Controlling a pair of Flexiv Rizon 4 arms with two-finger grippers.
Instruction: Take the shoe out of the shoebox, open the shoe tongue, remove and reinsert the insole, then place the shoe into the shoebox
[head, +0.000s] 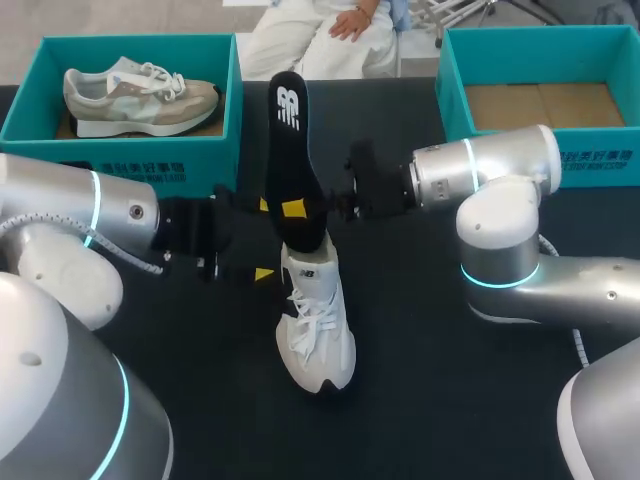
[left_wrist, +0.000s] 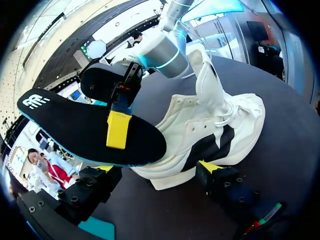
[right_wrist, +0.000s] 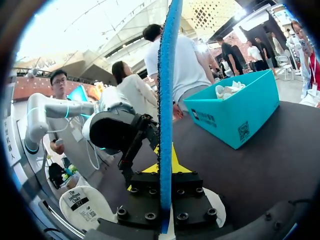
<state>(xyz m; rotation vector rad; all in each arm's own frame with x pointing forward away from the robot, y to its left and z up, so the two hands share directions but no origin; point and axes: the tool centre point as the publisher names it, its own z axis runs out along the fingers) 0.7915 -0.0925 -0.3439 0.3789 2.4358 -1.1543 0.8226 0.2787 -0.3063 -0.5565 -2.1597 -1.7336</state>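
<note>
A white shoe (head: 318, 335) stands on the black table, toe toward the front edge; in the left wrist view the white shoe (left_wrist: 210, 130) has its tongue pulled up. My right gripper (head: 294, 208) is shut on a black insole (head: 290, 150) and holds it tilted up, its lower end at the shoe's opening. The right wrist view shows the insole (right_wrist: 165, 100) edge-on between that gripper's (right_wrist: 163, 165) fingers. My left gripper (head: 264, 240) is open, and its yellow tips stand either side of the shoe's heel (left_wrist: 165, 172). The right gripper's yellow finger (left_wrist: 118, 129) lies on the insole (left_wrist: 75, 125).
A teal shoebox (head: 30, 110) at the back left holds a grey-and-white shoe (head: 140, 95). A second teal shoebox (head: 450, 90) at the back right shows only its cardboard floor. The first box (right_wrist: 235, 112) shows beyond the insole in the right wrist view.
</note>
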